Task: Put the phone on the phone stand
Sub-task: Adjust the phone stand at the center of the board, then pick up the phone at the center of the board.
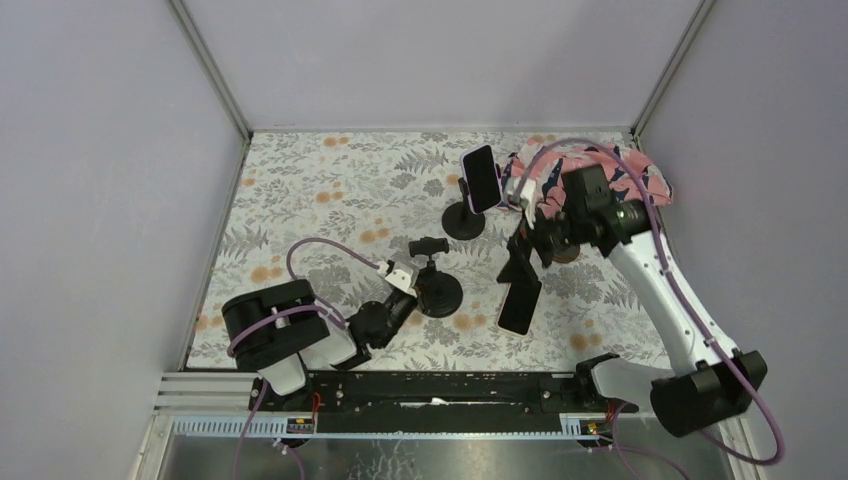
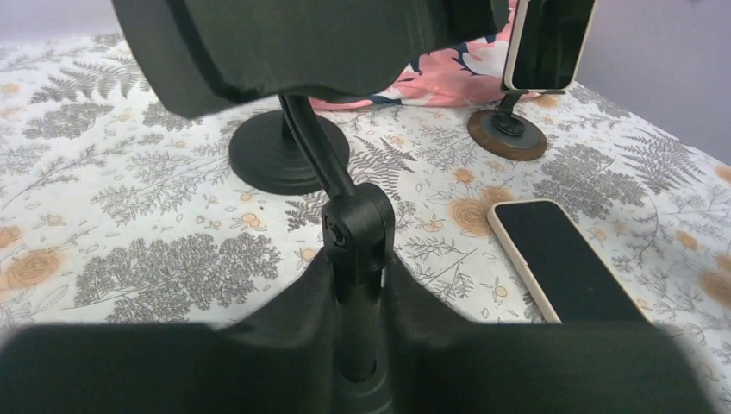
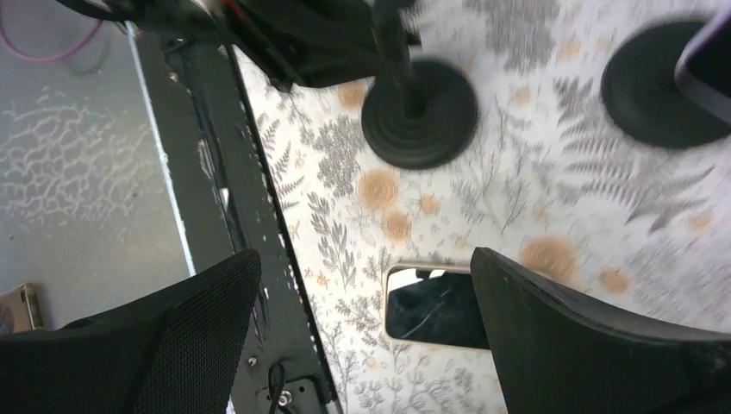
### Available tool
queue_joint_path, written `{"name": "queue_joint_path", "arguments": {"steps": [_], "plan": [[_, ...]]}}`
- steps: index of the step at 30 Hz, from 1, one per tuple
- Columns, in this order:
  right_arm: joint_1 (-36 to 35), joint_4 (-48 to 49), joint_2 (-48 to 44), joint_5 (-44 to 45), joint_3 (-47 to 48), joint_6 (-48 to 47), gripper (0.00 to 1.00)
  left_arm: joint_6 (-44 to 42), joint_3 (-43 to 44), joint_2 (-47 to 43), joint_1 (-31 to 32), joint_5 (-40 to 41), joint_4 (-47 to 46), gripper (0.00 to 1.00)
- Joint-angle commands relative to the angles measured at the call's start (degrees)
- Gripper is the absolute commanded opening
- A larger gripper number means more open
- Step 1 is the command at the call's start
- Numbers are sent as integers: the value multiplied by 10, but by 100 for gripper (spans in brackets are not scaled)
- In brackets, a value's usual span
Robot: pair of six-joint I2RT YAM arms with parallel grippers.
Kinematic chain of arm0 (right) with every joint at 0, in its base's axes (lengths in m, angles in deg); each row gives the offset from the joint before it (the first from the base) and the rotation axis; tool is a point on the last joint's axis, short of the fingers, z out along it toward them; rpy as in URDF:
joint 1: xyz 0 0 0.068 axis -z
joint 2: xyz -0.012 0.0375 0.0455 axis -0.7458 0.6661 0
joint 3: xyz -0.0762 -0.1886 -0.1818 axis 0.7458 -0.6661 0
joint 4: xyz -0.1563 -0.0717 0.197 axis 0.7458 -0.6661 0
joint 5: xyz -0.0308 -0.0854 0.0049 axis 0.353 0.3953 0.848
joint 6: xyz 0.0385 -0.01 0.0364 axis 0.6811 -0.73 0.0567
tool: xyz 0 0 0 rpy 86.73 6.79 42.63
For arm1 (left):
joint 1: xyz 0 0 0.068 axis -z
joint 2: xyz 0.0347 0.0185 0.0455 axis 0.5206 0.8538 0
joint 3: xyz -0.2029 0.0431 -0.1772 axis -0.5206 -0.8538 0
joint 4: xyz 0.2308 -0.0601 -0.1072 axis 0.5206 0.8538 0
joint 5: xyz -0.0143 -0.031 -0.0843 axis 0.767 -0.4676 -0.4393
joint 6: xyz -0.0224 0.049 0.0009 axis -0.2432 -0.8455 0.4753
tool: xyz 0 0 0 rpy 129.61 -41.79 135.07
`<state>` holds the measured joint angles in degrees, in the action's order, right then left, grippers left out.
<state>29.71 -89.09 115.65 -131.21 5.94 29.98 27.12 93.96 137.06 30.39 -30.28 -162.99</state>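
A phone (image 1: pixel 520 303) with a cream case lies screen up on the floral mat; it also shows in the left wrist view (image 2: pixel 565 263) and the right wrist view (image 3: pixel 431 306). A black phone stand (image 1: pixel 435 285) with an empty holder stands left of it. My left gripper (image 1: pixel 400 300) is shut on that stand's stem (image 2: pixel 358 228) near its top. My right gripper (image 1: pixel 520 268) hangs open and empty above the lying phone, which sits partly under the right finger (image 3: pixel 586 345).
A second black stand (image 1: pixel 465 220) holds another phone (image 1: pixel 482 178) behind. A phone on a brown-based stand (image 2: pixel 507 134) shows in the left wrist view. Pink floral cloth (image 1: pixel 640 175) lies at the back right. The black rail (image 3: pixel 250 207) runs along the near edge.
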Motion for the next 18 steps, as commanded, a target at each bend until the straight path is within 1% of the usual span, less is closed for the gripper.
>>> {"name": "queue_joint_path", "arguments": {"steps": [1,3,4,5,7,12,13,15,18], "plan": [[48,141,-73,2,-163,55,100,3,-9,-3,0,77,-28,37],[81,173,-102,1,-207,69,100,19,-20,-29,0,77,-10,58],[91,186,-114,2,-221,74,100,29,-26,-48,1,75,8,64],[100,199,-123,0,-233,79,100,39,-31,-71,0,71,36,68],[118,218,-134,-5,-250,88,100,67,-35,-128,1,60,114,75],[158,241,-137,-28,-280,94,100,123,-27,-307,2,19,361,80],[162,245,-127,-26,-291,96,100,139,-26,-361,1,11,421,84],[173,246,-106,-21,-302,90,100,172,-24,-441,1,2,506,97],[182,217,-76,12,-276,82,100,244,-34,-566,-1,-9,606,99]]}}
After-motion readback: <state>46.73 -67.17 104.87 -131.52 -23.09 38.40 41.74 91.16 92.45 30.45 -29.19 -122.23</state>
